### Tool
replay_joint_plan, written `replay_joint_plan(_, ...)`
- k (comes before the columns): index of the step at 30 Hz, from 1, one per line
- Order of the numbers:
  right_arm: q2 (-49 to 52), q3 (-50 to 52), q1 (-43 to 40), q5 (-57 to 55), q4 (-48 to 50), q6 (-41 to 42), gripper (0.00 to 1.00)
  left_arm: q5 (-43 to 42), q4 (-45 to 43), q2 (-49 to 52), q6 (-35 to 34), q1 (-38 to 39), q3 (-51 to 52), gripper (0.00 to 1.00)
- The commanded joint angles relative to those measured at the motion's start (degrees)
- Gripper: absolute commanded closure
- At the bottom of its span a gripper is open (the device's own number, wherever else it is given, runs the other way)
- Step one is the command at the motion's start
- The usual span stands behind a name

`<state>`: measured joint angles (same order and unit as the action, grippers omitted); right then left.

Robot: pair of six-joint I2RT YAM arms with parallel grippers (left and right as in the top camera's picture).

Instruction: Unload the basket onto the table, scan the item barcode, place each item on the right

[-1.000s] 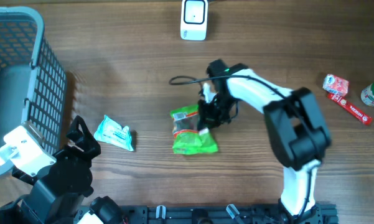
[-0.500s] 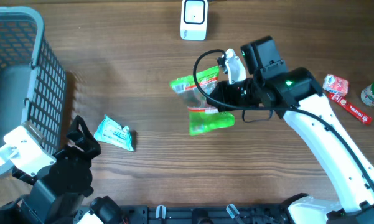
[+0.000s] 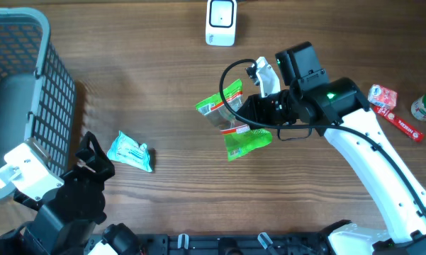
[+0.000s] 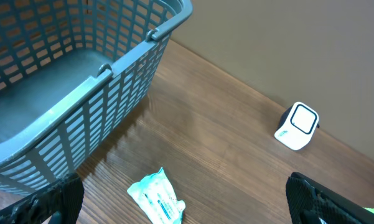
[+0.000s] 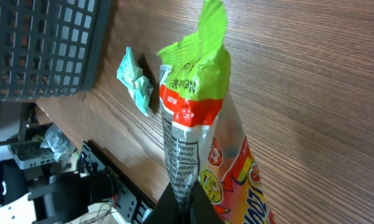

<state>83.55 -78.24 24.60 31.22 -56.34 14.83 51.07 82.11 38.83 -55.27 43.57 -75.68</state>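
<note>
Right gripper [image 5: 182, 208] clamped on bag [image 3: 234, 119], bag held slanted, below-right of scanner [image 3: 221, 23]. Left gripper [image 3: 93, 157] jaws wide apart, empty, far below-left of scanner.

Brown wood-grain surface [image 3: 149, 92] with grain running lengthwise, plain tan wall [image 4: 280, 37] rising straight from its far edge, soft even light, faint sheen on the boards, dark clutter [image 5: 31, 149] in shadow beyond the near edge
</note>
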Motion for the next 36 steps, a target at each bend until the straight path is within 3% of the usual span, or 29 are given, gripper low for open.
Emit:
replay_joint_plan(1, -1.4, -0.8, 0.2, 1.4, 0.5, -1.1, 0.96, 0.3, 0.0, 0.3, -0.7, 0.4, 0.3, 0.00)
replay_joint_plan(12, 0.2, -0.2, 0.2, 2.5, 6.0, 12.3, 0.96, 0.3, 0.0, 0.3, -0.7, 0.4, 0.3, 0.00)
replay_joint_plan(19, 4.2, -0.2, 0.2, 22.2, 23.7, 13.6, 0.96, 0.3, 0.0, 0.3, -0.7, 0.4, 0.3, 0.00)
replay_joint_plan(25, 6.5, -0.2, 0.2, 9.2, 32.9, 10.8, 0.95, 0.3, 0.0, 0.3, -0.7, 0.4, 0.3, 0.00)
replay_joint_plan(28, 7.6, -0.2, 0.2, 8.4, 34.0, 9.7, 0.96, 0.3, 0.0, 0.3, -0.7, 0.4, 0.3, 0.00)
replay_joint_plan(32, 9.5, -0.1, 0.2, 8.1, 31.5, 9.2, 0.96, 0.3, 0.0, 0.3, -0.7, 0.4, 0.3, 0.00)
replay_joint_plan(36, 14.2, 1.9, 0.3, -0.8, 23.3, 6.1, 0.96, 0.3, 0.0, 0.3, -0.7, 0.4, 0.3, 0.00)
